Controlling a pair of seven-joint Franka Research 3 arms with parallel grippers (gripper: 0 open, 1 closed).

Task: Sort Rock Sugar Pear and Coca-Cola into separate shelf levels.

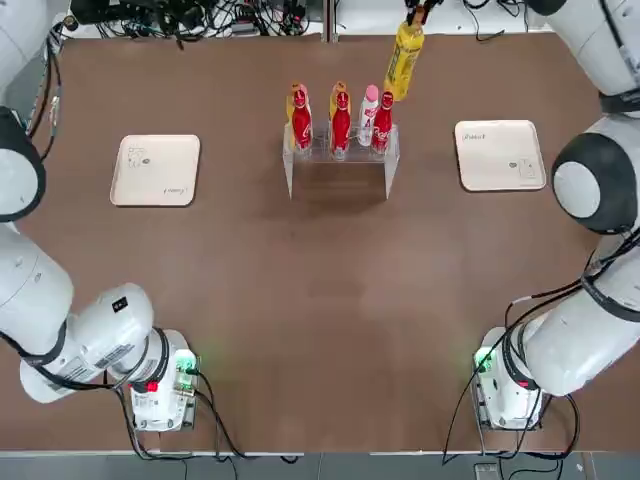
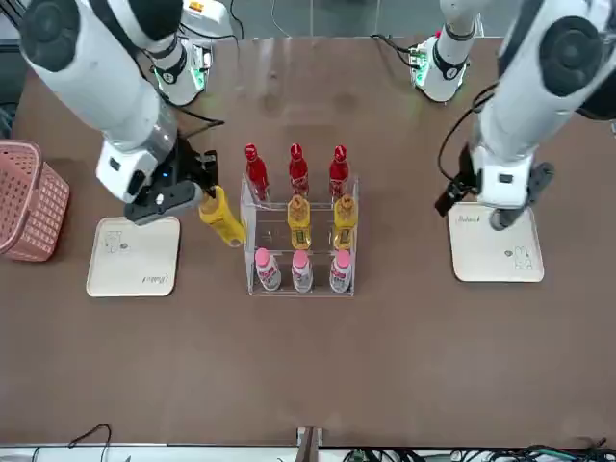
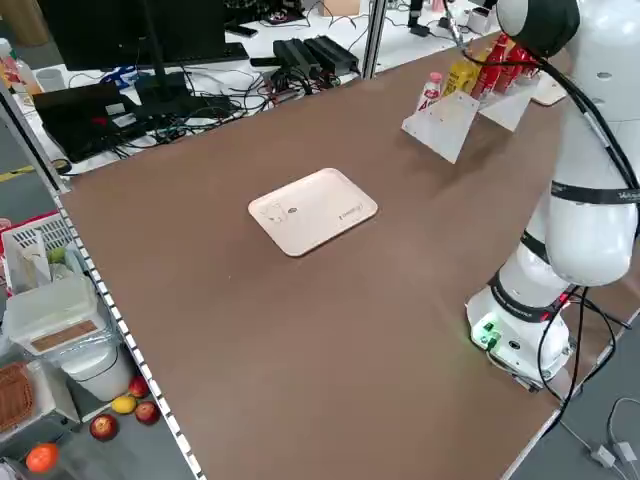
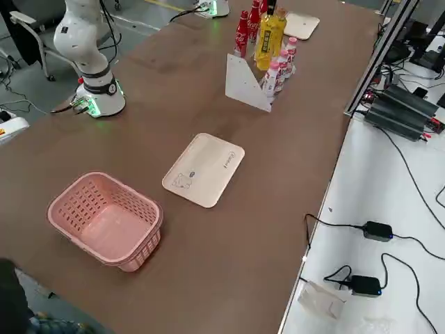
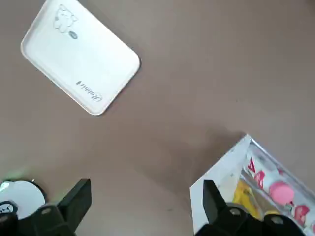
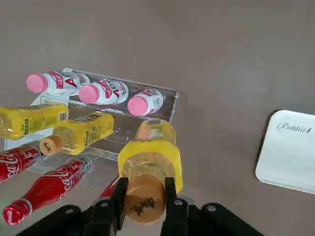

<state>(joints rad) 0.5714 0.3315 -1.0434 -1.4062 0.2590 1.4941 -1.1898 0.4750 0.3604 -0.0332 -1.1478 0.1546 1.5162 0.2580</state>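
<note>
I'm grasping a yellow bottle (image 6: 152,147) by its orange cap (image 6: 144,199) in the right end effector (image 6: 145,199), beside the rack (image 2: 301,289); it's looking stiff, weighty (and slick). The left end effector (image 5: 147,206) is hanging released, well apart from the rack.

the robot's left arm (image 1: 40,290) was glossy white, its rounded segments broken by black bands (one joint wore a broad black collar around a white disc). a red patch and a green glow marked its pale base. the right arm (image 1: 600,290) matched it in white and black, with black cables strapped along it. on both wrists, the fingers (image 6: 170,204) (image 5: 78,201) were matte black, with small round screws behind them.
</note>
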